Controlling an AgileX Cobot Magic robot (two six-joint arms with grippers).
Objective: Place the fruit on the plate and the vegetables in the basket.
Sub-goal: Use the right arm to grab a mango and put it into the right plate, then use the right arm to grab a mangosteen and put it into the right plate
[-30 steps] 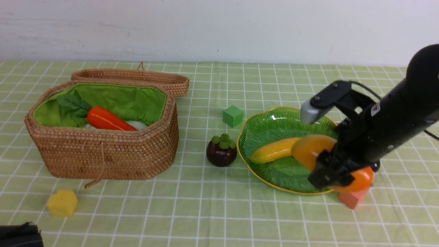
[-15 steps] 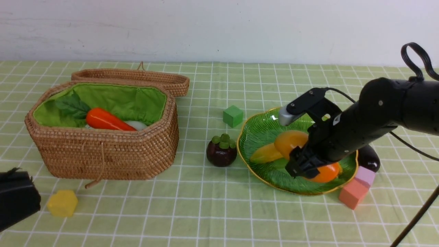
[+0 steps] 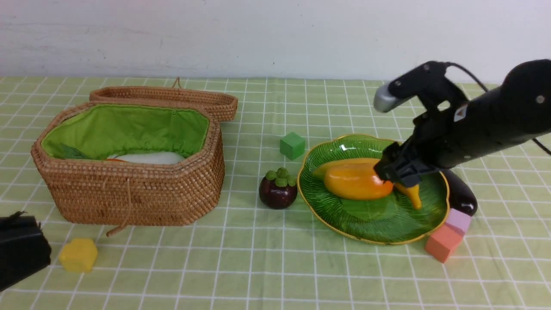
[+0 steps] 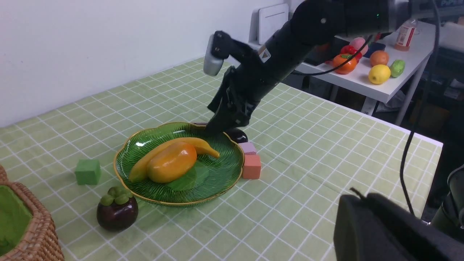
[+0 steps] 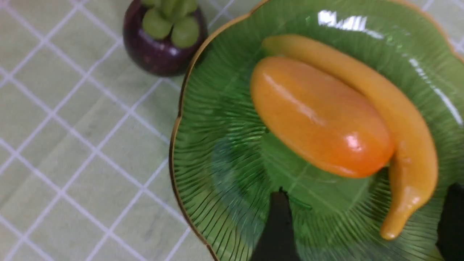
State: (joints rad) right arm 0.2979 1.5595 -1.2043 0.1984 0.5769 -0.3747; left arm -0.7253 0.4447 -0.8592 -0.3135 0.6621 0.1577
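The green plate [image 3: 379, 224] holds the orange-yellow mango [image 3: 355, 183] and, behind it, the yellow banana [image 3: 340, 163]. My right gripper [image 3: 398, 172] hangs open and empty just above the mango's right end. In the right wrist view, its two fingers straddle the banana's tip over the plate [image 5: 224, 156]. The mangosteen [image 3: 278, 191] stands on the cloth left of the plate. The eggplant [image 3: 460, 196] lies behind the plate's right rim. The basket [image 3: 129, 193] shows the white radish [image 3: 142, 157]; only a sliver of the carrot shows. My left gripper [image 3: 21, 254] is shut at the front left.
The basket lid [image 3: 172, 97] lies open behind the basket. A green block [image 3: 292, 145] sits behind the mangosteen. A yellow block [image 3: 78, 255] sits in front of the basket. Salmon [image 3: 443, 243] and lilac [image 3: 458, 220] blocks touch the plate's right front.
My right gripper has let go of the mango, which now lies on the plate beside the banana, and has risen up and right. The carrot has sunk almost out of sight in the basket.
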